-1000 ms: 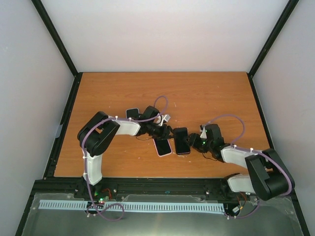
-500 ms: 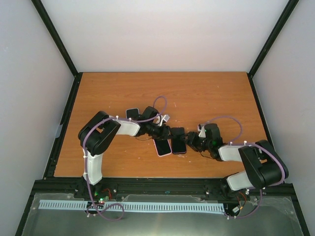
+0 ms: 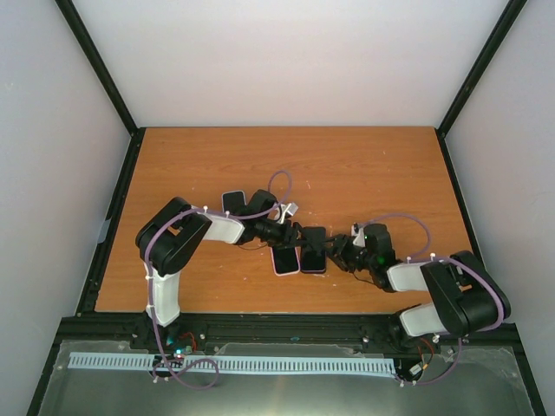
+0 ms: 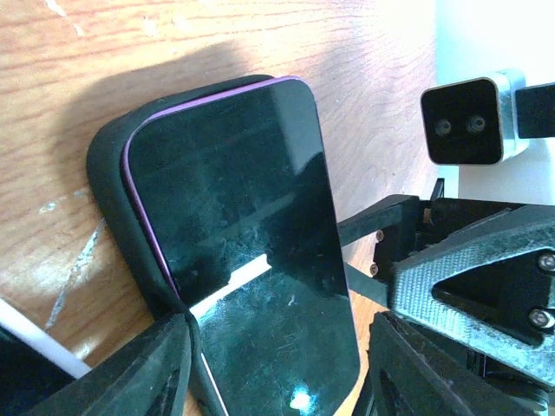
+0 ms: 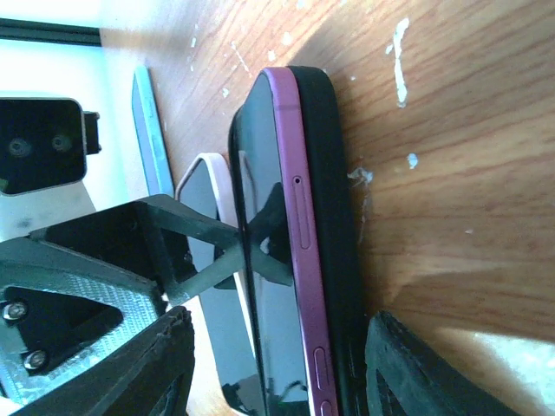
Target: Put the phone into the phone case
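A purple phone (image 3: 313, 250) with a dark screen lies on a black phone case (image 4: 108, 199) at the table's middle. In the left wrist view the phone (image 4: 243, 217) sits skewed, and the case shows past its left and far edges. In the right wrist view the phone's purple side (image 5: 299, 217) rides above the case (image 5: 334, 217). My left gripper (image 3: 293, 236) straddles one end (image 4: 277, 381); its left finger touches the case and a thin gap shows at the right finger. My right gripper (image 3: 336, 253) straddles the other end (image 5: 277, 381); its right finger is against the case and the left one is apart.
A pink-cased phone (image 3: 284, 258) lies right beside the black case on its left, also in the right wrist view (image 5: 204, 260). Another dark phone (image 3: 232, 201) lies behind my left forearm. A light blue edge (image 5: 147, 130) shows beyond it. Black rails border the table.
My right gripper has moved left and carried the phone and case with it, up against the pink-cased phone and my left gripper. The left arm has barely moved.
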### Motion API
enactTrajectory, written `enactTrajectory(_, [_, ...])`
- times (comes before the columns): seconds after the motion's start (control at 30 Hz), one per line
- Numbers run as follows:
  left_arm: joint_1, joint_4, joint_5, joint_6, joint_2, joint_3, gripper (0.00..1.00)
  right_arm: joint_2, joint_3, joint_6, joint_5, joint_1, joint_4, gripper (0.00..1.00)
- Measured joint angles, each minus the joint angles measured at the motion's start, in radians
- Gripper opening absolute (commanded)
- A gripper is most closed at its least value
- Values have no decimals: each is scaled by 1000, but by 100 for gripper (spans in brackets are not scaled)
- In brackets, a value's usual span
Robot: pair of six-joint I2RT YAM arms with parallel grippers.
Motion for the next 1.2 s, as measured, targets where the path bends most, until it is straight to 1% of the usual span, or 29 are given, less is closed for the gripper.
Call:
enactTrajectory(0.3, [0,2,1,-9,-3,0,61,-88,-8,21,2,0,16,54])
enactTrajectory(0.4, [0,4,1,-10,-3,0,61,-95,-8,21,0,0,33,54])
enactTrajectory(0.73, [-5,15,6,-14,-3,-6,59,20,-9,72,-53,3,184,53])
enactTrajectory(0.8, [-5,15,6,-14,-3,-7,59,40,-9,84,-61,7,212,50])
enactTrajectory(0.97, [-7,13,7,-13,-3,-7,56,50,-20,93,-66,12,255,38])
enactTrajectory(1.2, [-11,12,6,-13,-3,-11,55,49,-26,79,-57,14,247,26])
